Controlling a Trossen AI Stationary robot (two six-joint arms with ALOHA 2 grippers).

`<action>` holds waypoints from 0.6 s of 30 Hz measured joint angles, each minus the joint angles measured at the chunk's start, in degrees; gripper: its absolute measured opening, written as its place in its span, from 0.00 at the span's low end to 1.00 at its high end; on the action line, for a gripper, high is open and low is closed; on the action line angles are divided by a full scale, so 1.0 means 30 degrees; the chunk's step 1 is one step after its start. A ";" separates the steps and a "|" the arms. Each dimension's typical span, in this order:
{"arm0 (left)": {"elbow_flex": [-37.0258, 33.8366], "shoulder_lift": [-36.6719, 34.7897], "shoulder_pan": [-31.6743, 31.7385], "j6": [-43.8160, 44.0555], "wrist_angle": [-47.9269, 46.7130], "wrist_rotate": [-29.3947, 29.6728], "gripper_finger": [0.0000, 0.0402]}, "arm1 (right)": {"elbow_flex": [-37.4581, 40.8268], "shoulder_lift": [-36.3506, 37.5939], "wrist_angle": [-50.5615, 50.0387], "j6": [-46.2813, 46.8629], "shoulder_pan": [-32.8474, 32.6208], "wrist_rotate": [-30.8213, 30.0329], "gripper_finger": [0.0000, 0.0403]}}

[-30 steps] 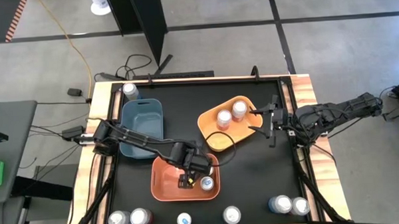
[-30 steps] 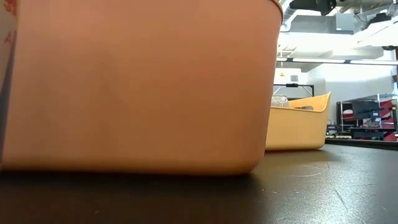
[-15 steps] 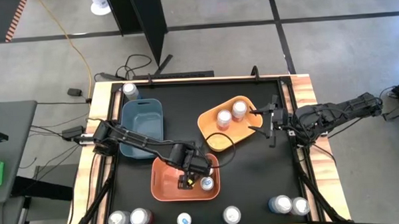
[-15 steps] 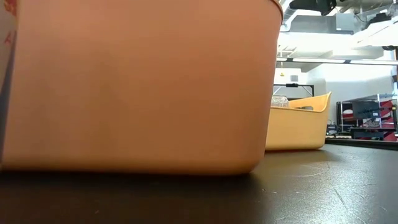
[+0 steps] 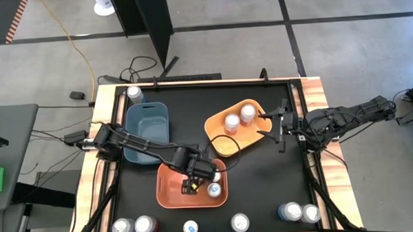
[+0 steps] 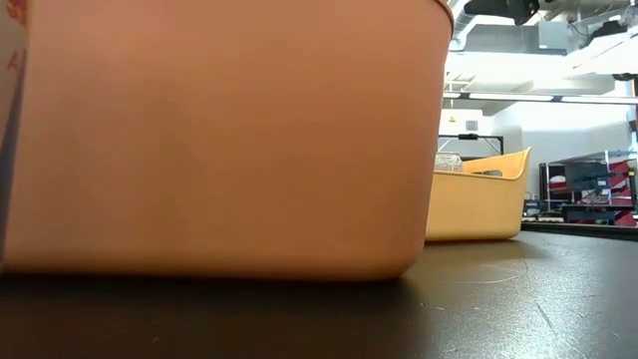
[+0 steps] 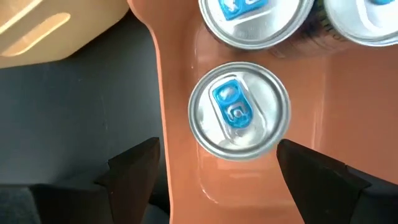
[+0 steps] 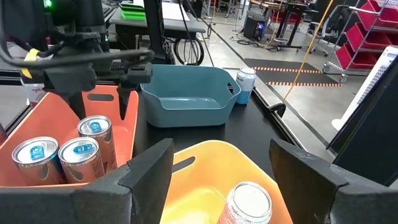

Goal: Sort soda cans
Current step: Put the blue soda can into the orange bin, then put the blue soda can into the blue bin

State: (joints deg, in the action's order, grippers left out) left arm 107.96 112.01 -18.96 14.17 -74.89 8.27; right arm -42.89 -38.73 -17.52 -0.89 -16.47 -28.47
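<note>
My left gripper (image 5: 193,184) hangs open over the orange-red bin (image 5: 169,197), pointing down. In the left wrist view its fingers (image 7: 134,165) stand on either side of an upright blue-tabbed can (image 7: 239,107) without touching it. Two more cans (image 7: 255,18) stand beside it on the bin floor. The right wrist view shows all three cans (image 8: 81,155) in that bin. My right gripper (image 5: 269,124) waits open at the right edge of the yellow bin (image 5: 218,144), which holds two silver-white cans (image 5: 232,122).
A blue bin (image 5: 146,132) sits at the left with nothing in it, and one can (image 5: 134,94) stands at the far left corner. Several cans (image 5: 190,229) line the near edge. In the low view the orange-red bin's wall (image 6: 219,140) fills most of the picture.
</note>
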 joint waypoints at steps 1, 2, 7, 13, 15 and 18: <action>0.0000 -0.0189 -0.0036 0.0076 -0.0201 0.0006 0.80 | 0.0000 0.0003 -0.0005 0.0000 -0.0006 0.0000 0.70; 0.0000 -0.0394 -0.0064 0.0224 -0.0458 0.0062 0.80 | 0.0000 0.0002 0.0001 0.0000 -0.0005 0.0000 0.70; 0.0000 -0.1775 -0.0164 0.1418 -0.1426 0.1485 0.80 | 0.0000 0.0003 0.0001 0.0000 -0.0001 0.0000 0.70; 0.0000 -0.3262 -0.0498 0.2452 -0.2948 0.4222 0.80 | 0.0000 0.0003 0.0001 0.0000 -0.0007 0.0000 0.70; 0.0000 -0.3590 -0.0508 0.3472 -0.4520 0.5619 0.80 | 0.0000 0.0003 -0.0002 0.0007 -0.0007 0.0000 0.70; -0.0499 -0.4227 -0.0351 0.4612 -0.4995 0.7587 0.80 | 0.0000 0.0003 0.0001 0.0007 0.0000 0.0000 0.70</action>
State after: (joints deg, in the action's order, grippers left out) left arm 106.47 99.33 -20.01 28.01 -89.88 31.03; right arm -42.89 -38.72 -17.52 -0.86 -16.47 -28.47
